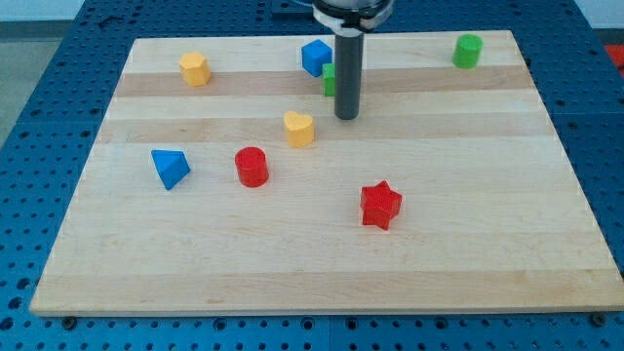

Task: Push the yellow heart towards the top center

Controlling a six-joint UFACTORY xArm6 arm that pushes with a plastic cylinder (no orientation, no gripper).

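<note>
The yellow heart (299,128) lies near the middle of the wooden board (468,234), a little towards the view's top. My tip (346,116) rests on the board just to the right of the heart and slightly above it, with a small gap between them. The rod rises from the tip to the view's top edge and hides most of a green block (330,80) behind it.
A blue block (315,57) sits at the top centre, left of the rod. A yellow hexagon (195,69) is at the top left, a green cylinder (468,50) at the top right. A blue triangle (171,168), a red cylinder (252,167) and a red star (380,205) lie lower down.
</note>
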